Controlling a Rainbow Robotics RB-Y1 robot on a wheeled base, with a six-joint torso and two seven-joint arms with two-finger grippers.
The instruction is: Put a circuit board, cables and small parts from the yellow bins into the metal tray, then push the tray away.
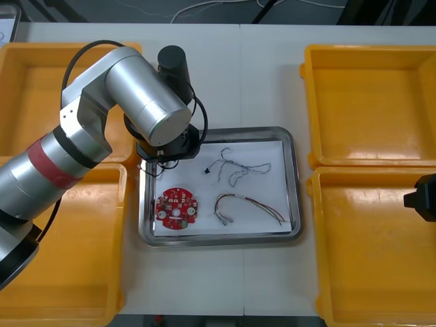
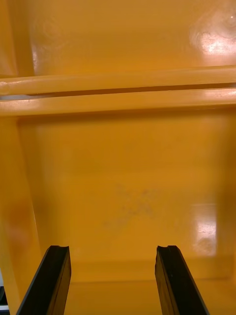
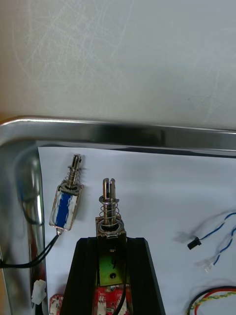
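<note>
two small metal parts at my left gripper (image 3: 112, 243), which hangs over one corner of the tray (image 3: 123, 130). held part (image 3: 110, 216): clamped between the fingers, spring end poking out past the tips, above the white floor. loose part (image 3: 68, 202): lying flat just beside the fingers on the corner side, close to the held one but apart from it. black cable (image 3: 29, 261) trails from its back end across the tray wall. board (image 1: 176, 209) lies back of the tips, toward me. blue-white cable (image 1: 235, 168) is off the fingers' other side, well apart; red-yellow cable (image 1: 248, 204) is on that same side, further back. my right gripper (image 2: 112, 251): fingers wide apart, nothing between them, over the floor of a bin (image 2: 123, 187), bin wall ahead of the tips.
</note>
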